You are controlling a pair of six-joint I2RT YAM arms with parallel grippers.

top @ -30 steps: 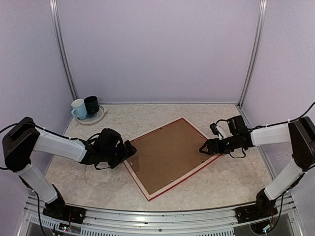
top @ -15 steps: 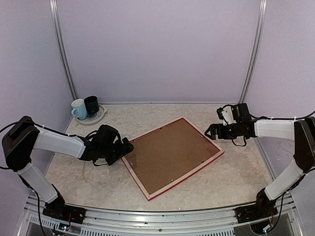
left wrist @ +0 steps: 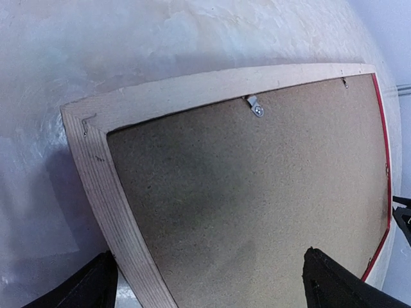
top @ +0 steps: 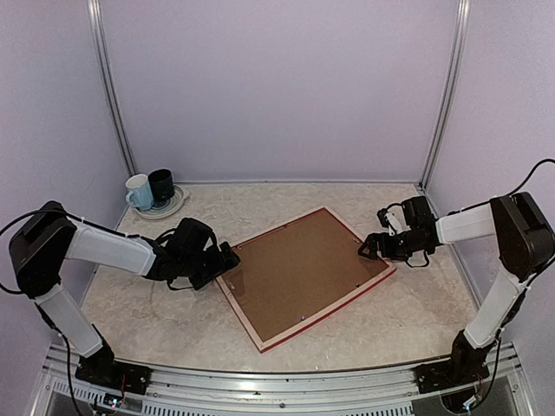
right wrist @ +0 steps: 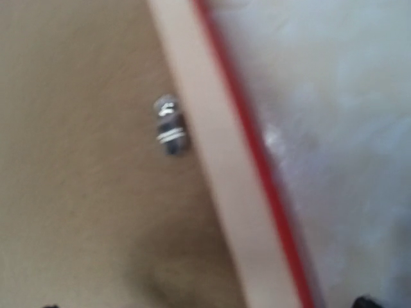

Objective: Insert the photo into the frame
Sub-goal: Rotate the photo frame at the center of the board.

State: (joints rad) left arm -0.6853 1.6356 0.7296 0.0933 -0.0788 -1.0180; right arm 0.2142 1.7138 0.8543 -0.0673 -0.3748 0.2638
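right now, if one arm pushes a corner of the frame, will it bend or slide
The frame probably stays stiff: its rails look like solid wood. Lying flat on the smooth table, it likely slides and pivots, not tips.

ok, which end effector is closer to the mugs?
Left. The left end effector is at the frame's left corner, in front of the mugs; the right end effector is across the frame, at its right corner.
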